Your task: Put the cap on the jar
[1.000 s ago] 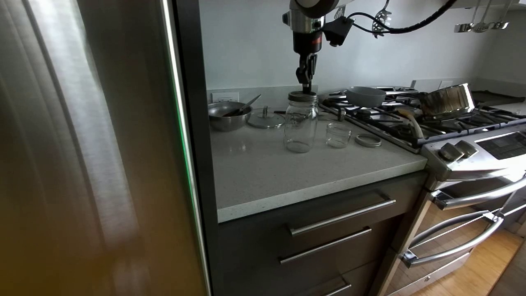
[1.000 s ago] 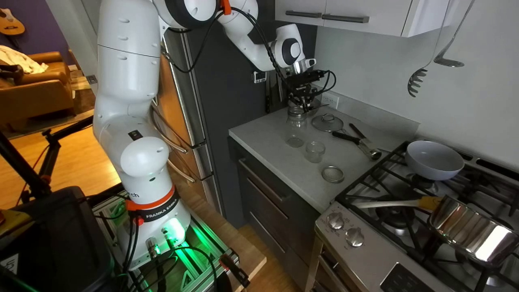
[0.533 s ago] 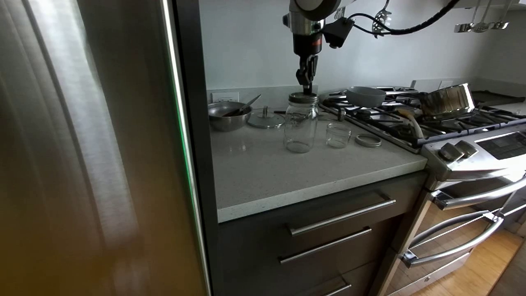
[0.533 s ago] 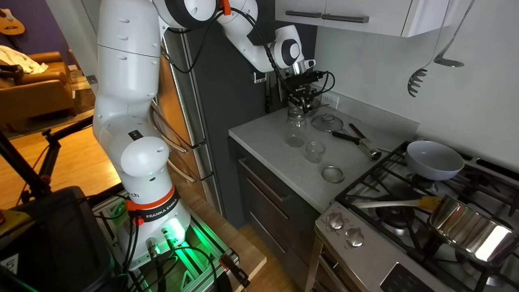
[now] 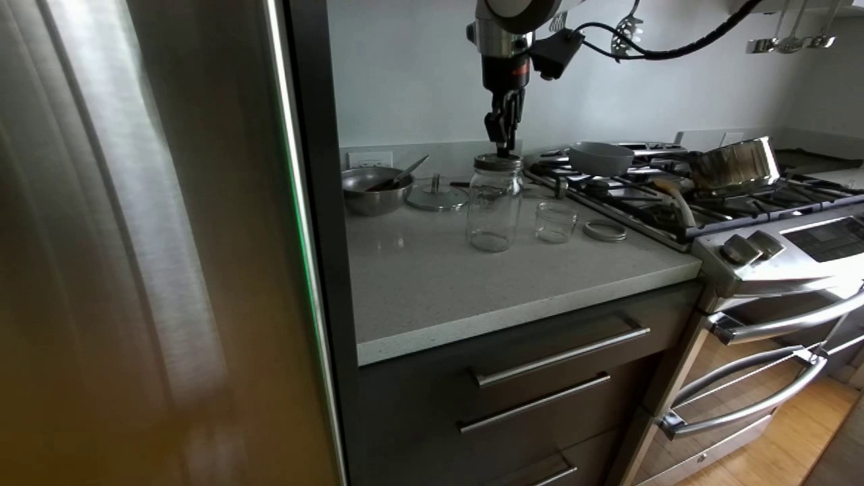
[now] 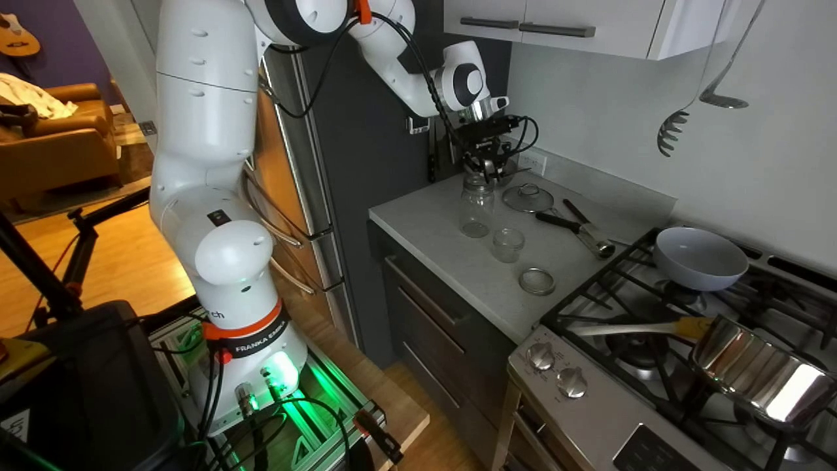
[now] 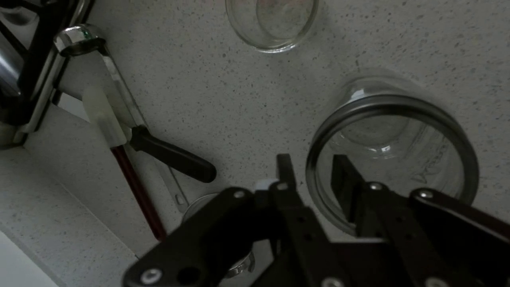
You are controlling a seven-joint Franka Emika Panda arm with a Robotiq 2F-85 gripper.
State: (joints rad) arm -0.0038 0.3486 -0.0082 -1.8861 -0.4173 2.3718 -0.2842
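The jar, the tall clear glass one, stands upright on the counter in both exterior views [image 5: 495, 210] [image 6: 476, 214] and in the wrist view [image 7: 368, 84]. The cap [image 5: 484, 163] sits on its mouth; in the wrist view it shows as a dark grey metal ring [image 7: 394, 104] with the jar's inside visible through it. My gripper [image 7: 312, 161] points down over the left part of the cap. Its fingers are apart: one outside the cap's edge, the other over the opening. In an exterior view the gripper [image 5: 503, 152] reaches the cap's top; exact contact cannot be told.
A short clear glass [image 5: 555, 224] and a flat metal ring [image 5: 605, 237] stand beside the jar. A glass pan lid [image 5: 437, 199], a metal bowl [image 5: 378, 202] and utensils [image 7: 173, 157] lie behind. The stove [image 6: 654, 327] and the fridge [image 5: 169, 236] flank the counter.
The cap stands slightly lower on the jar than a second ago. My gripper has opened a little. The jar and the other objects have not visibly moved.
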